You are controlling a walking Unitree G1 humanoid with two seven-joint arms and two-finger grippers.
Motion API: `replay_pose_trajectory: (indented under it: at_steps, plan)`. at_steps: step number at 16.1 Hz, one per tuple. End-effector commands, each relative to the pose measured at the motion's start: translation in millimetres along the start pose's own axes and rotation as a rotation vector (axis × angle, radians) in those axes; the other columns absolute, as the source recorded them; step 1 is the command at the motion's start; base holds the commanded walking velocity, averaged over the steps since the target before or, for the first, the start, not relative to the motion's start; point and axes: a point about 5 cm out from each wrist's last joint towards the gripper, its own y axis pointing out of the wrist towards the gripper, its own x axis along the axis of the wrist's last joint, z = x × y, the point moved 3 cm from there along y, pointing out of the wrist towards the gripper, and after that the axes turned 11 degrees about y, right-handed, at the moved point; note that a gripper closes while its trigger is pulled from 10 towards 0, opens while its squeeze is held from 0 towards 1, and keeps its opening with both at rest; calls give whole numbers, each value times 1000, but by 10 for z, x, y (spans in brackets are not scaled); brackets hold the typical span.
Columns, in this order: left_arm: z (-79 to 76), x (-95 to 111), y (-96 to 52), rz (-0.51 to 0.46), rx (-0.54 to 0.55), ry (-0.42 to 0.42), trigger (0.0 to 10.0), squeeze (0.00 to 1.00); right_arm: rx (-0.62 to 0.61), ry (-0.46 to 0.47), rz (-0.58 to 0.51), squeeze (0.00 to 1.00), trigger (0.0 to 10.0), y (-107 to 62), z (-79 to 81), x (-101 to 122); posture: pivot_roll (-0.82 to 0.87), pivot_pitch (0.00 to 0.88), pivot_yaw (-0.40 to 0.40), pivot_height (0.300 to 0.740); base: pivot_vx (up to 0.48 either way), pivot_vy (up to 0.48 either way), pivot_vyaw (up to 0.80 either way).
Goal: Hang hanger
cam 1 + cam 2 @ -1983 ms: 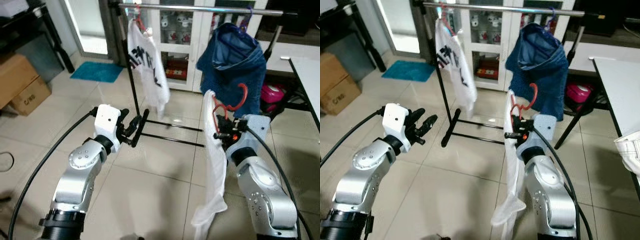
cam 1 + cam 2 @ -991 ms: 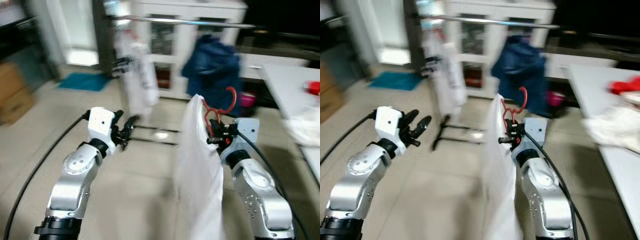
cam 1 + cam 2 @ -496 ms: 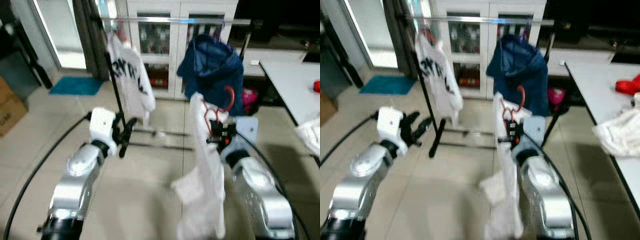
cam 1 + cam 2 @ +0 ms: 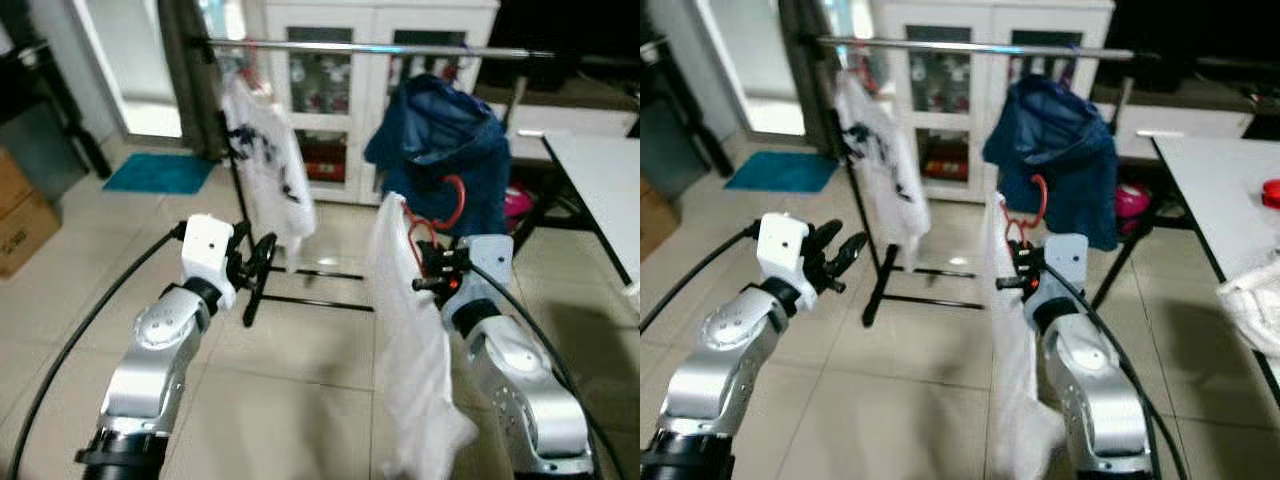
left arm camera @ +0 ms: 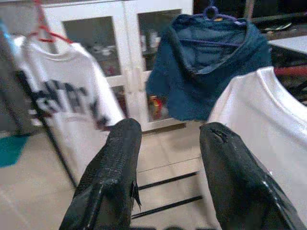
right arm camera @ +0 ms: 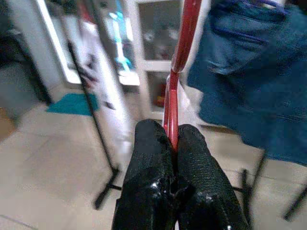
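**Right wrist view: hanger pinched below the hook, rail far ahead**

The right wrist view shows the right gripper (image 6: 173, 143) with its fingers pressed together on the red hanger (image 6: 178, 57), just below the hook. Holding there leaves the hook free, presumably so it can pass over the rail (image 4: 380, 47).

The hanger carries a white shirt (image 4: 410, 340), which drapes down on the near right, in front of the right arm. The grip is held at a steady height, which likely keeps the hem off the floor.

The rail stands far, well apart from the hanger. On it hang a printed shirt (image 4: 268, 170) at the left and a blue garment (image 4: 440, 140) at the right; the gap between them is probably the target.

The left gripper (image 5: 168, 143) is spread and holds nothing, near left.

Writing: the dark print on the far shirt is blurred and unreadable.
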Motion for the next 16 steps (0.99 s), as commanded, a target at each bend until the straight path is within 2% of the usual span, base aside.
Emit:
replay_pose_trajectory:
  at_steps: [1,2,5,9,11,16]
  plan:
    - [-14,36,21,-11,-13,16,10000,0,-4,-11,-31,0,10000,21,3,95,-141,0,29,740,334,0,-800]
    - [-21,37,26,-11,-13,15,10000,0,-6,-11,-29,0,10000,24,-2,96,-141,0,29,740,337,0,-800]
    - [-48,35,43,-16,-7,4,10000,0,-8,-14,-27,0,10000,36,-44,110,-153,0,4,740,344,0,0]
    - [-151,-8,48,-18,9,0,10000,0,-27,-12,-32,0,10000,56,-204,209,-165,0,-70,740,354,0,0]
    - [-174,-13,40,-21,18,5,10000,0,-7,-34,-34,0,10000,71,-192,241,-157,0,-86,740,358,0,0]
    - [-131,9,31,-30,25,-7,10000,0,-37,26,-47,0,10000,92,-230,243,-148,0,-58,740,380,0,0]
